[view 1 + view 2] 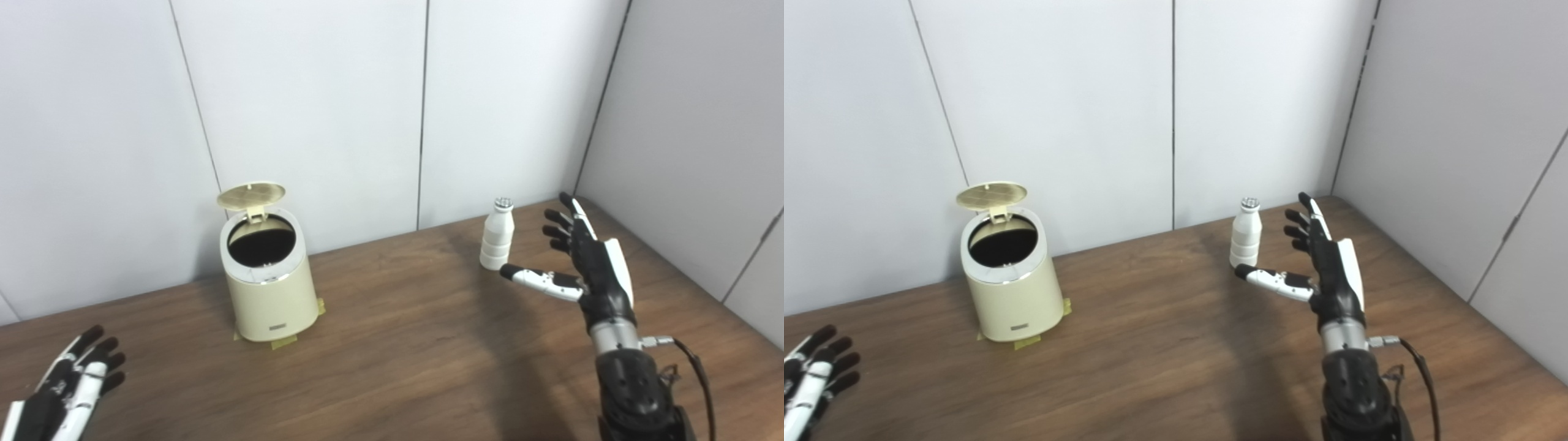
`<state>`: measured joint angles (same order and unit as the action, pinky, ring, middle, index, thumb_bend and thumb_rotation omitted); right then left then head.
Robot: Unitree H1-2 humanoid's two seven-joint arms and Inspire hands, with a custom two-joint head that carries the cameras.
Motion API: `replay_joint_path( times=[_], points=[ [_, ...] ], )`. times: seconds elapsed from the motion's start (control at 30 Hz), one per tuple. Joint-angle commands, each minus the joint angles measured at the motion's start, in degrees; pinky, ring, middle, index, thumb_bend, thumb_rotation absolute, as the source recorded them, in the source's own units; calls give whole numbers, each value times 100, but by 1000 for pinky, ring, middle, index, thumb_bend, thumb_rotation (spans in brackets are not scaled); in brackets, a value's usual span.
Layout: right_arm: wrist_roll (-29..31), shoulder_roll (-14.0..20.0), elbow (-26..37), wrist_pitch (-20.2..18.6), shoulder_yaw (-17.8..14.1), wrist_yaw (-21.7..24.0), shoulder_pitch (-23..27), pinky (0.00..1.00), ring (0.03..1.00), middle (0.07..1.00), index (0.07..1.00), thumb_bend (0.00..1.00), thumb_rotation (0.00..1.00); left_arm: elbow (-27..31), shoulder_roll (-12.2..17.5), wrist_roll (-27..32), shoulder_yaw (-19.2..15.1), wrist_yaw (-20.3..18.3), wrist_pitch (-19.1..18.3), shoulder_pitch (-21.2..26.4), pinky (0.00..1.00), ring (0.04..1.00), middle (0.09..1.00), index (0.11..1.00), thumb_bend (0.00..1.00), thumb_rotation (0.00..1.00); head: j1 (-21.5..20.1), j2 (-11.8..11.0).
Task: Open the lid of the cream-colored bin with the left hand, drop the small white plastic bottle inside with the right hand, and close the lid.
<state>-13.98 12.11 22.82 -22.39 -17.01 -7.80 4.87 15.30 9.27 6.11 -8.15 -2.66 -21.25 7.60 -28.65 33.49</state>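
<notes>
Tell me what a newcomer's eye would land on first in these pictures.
First, the cream-colored bin at the table's left rear, its lid standing open over a dark inside. Next, the right hand, open with fingers spread, right beside the small white bottle standing upright near the far right corner, not yet gripping it. The left hand rests open, low at the near left edge.

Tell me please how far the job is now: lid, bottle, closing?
Done: the lid of the cream-colored bin stands open. In hand: the right hand is open beside the white bottle, which stands upright on the table, not yet grasped. The left hand waits low, open. Left: grasp, drop in, close the lid.
</notes>
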Motion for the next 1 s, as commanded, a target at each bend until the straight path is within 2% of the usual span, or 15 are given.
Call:
replay_joint_path(
  times=[0.0, 0.07, 0.13, 0.23, 0.33, 0.4, 0.53, 0.63, 0.7, 0.9, 0.97],
  points=[
    [-153, 187, 46, -47, -35, -84, 295, 779, 849, 903, 977, 773, 151, 245, 81, 47, -46, -4, 51, 192, 810, 811, 837, 897, 335, 492, -32, 29],
    [-237, 253, -22, -200, -30, -74, 403, 774, 863, 917, 982, 806, 163, 272, 91, 82, -58, -20, 33, 186, 799, 803, 830, 893, 327, 481, -41, 43],
    [-283, 324, -109, -281, -28, -60, 489, 850, 891, 932, 981, 842, 174, 286, 112, 63, -43, -27, 24, 181, 794, 800, 828, 889, 322, 475, -45, 47],
    [-296, 457, -287, -336, -15, -24, 639, 871, 904, 928, 980, 874, 181, 291, 123, 21, -13, -24, 26, 149, 791, 803, 831, 893, 315, 481, -64, 52],
    [-289, 577, -450, -354, -7, 17, 760, 765, 882, 923, 981, 901, 174, 265, 78, 64, -18, -23, 34, 85, 782, 804, 833, 899, 304, 474, -60, 64],
    [-241, 649, -554, -341, -6, 60, 841, 744, 881, 926, 985, 904, 171, 282, 45, 56, -6, -4, -23, 53, 792, 809, 833, 897, 303, 467, -55, 76],
    [-259, 870, -975, -265, 54, 111, 1049, 750, 882, 931, 988, 911, 181, 305, 31, 21, 35, 2, -43, 23, 824, 829, 845, 907, 267, 434, -24, 102],
    [-313, 1031, -1310, -370, 117, 141, 1257, 767, 893, 943, 989, 901, 167, 381, 69, -66, 89, 11, -114, 19, 809, 827, 849, 906, 278, 476, -12, 123],
    [-394, 1117, -1506, -415, 181, 161, 1384, 736, 877, 955, 987, 896, 149, 416, 75, -19, 81, -16, -150, 24, 813, 833, 856, 907, 282, 483, -9, 125],
    [-557, 1301, -2018, -445, 332, 276, 1707, 868, 959, 975, 991, 891, 127, 539, 102, -42, 97, -24, -309, 36, 814, 835, 852, 906, 270, 489, 2, 136],
    [-620, 1329, -2250, -449, 321, 317, 1863, 843, 945, 967, 982, 922, 144, 576, 99, -15, 79, -20, -369, 47, 824, 839, 855, 915, 256, 465, 22, 140]
  ],
)
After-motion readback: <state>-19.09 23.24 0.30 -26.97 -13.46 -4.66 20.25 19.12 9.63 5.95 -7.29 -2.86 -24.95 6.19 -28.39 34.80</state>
